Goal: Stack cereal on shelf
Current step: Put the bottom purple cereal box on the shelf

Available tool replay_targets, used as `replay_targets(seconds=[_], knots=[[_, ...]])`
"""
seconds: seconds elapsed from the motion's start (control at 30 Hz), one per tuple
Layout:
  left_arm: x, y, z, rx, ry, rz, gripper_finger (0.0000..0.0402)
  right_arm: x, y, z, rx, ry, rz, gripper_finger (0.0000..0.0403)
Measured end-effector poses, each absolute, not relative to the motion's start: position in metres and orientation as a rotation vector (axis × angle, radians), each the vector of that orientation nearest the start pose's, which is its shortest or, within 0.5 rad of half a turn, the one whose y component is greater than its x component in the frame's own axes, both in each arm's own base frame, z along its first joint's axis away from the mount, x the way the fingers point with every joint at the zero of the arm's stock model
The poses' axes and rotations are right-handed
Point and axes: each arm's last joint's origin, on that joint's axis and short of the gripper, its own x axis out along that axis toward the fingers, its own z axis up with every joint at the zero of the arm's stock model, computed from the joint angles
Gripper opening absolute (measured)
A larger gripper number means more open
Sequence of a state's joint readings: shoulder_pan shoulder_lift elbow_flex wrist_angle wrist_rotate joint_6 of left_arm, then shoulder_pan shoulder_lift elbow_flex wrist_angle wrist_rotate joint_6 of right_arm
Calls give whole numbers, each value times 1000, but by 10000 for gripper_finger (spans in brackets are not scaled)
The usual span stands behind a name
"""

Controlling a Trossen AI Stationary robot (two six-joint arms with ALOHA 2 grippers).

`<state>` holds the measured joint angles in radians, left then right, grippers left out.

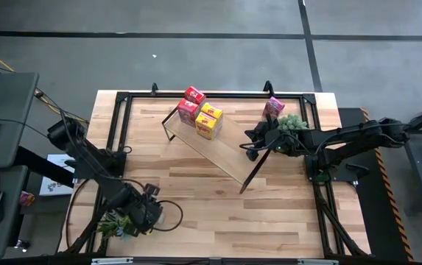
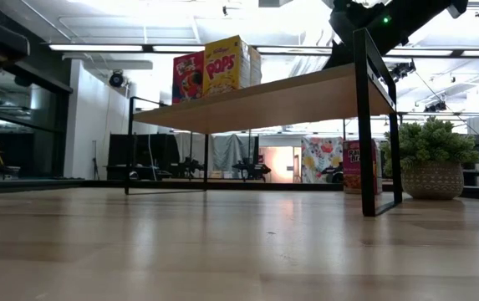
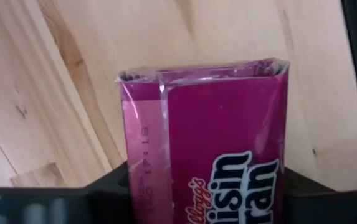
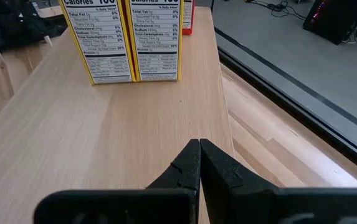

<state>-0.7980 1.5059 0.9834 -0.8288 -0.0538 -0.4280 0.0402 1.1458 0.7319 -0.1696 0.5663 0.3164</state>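
A magenta cereal box [image 3: 222, 124] is held up off the wood tabletop, printed front up, between the fingers of my left gripper [image 3: 204, 180]. That gripper is near the table's front left corner [image 1: 146, 211]. The shelf [image 1: 214, 143] stands slantwise in the middle of the table. On its far left end stand two red boxes [image 1: 191, 103] and a yellow pair [image 1: 209, 121]. Another pink box [image 1: 273, 108] stands on the table behind the shelf. My right gripper [image 4: 199, 155] is shut and empty, just above the shelf board's right part [image 1: 253, 140]. My left gripper holds the magenta box from above, pointing steeply down. Its two fingers [image 3: 113, 183] stand against the box's two narrow long sides [image 3: 131, 158], across its width. The box hangs above the table. How far back between the fingers it reaches does not show.
A potted plant [image 1: 293, 124] stands at the shelf's right end beside the pink box. Another green plant [image 1: 113, 224] sits at the front left, close to my left arm. A black frame [image 1: 122, 99] runs round the tabletop's edge. Bare wood lies in front of the shelf.
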Motion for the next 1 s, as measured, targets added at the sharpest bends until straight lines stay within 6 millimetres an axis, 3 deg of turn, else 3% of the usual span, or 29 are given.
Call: replay_targets(seconds=[0.13, 0.23, 0.37, 0.47, 0.6, 0.77, 0.87, 1.0], knots=[[196, -191, 217, 213, 1314, -389, 119, 237, -6, 250, 125, 475, -593, 0], [204, -190, 241, 263, 1285, -423, 115, 237, -6, 250, 125, 475, -593, 0], [219, -182, 293, 437, 1163, -400, 141, 237, -6, 250, 126, 474, -592, 0], [234, -172, 337, 639, 961, -298, 158, 237, -6, 250, 126, 474, -592, 0], [267, -144, 384, 760, 830, -223, 156, 237, -6, 252, 129, 459, -590, 0], [314, -95, 419, 725, 776, -235, 139, 231, -6, 271, 116, 388, -580, 0], [335, -67, 426, 681, 770, -254, 135, 220, -5, 299, 100, 296, -561, 0], [357, -34, 416, 713, 869, -205, 134, 199, -1, 338, 75, 162, -548, 0]])
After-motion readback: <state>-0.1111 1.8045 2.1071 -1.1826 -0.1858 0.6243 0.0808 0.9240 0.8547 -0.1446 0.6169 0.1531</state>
